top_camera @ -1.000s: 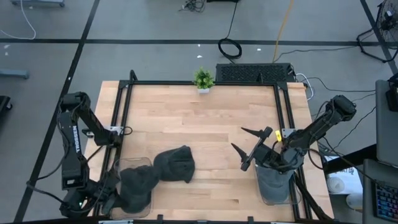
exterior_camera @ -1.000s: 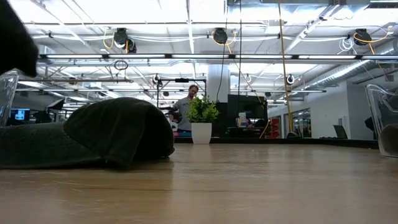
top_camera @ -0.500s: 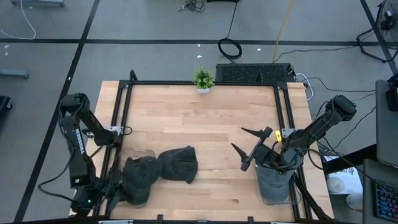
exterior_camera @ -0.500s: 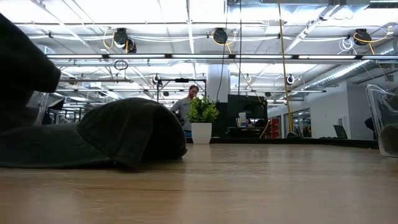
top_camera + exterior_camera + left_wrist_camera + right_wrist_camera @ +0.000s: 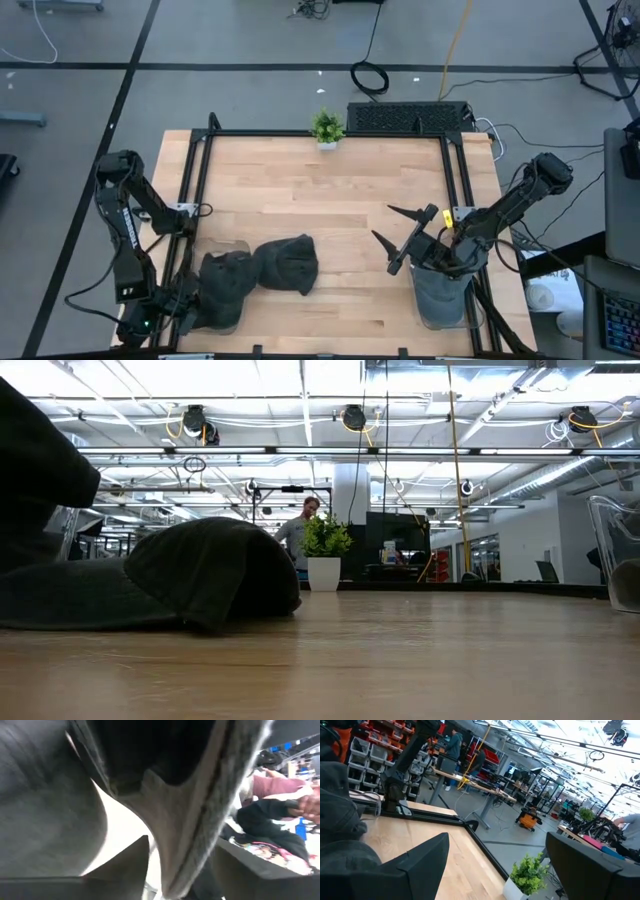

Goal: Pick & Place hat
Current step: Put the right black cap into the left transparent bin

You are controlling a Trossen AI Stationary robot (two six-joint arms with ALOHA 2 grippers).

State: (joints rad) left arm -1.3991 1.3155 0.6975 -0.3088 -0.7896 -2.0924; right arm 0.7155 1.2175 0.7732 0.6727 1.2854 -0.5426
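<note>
The left end effector (image 5: 185,312) is opening at one dark hat (image 5: 226,288) at the bench's (image 5: 330,190) 7 o'clock corner; a second hat (image 5: 288,262) lies touching it. The right end effector (image 5: 397,237) is held open at 4 o'clock.

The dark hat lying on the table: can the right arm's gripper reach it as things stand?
Probably yes: the right gripper is open above bare table, with nothing between it and the hat lying to its left.

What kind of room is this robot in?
Probably a big workshop or robot lab. Shelves of storage bins line one wall, workbenches stand on the open floor, and cable reels hang from a high ceiling. A small potted plant sits on the wooden table.
</note>
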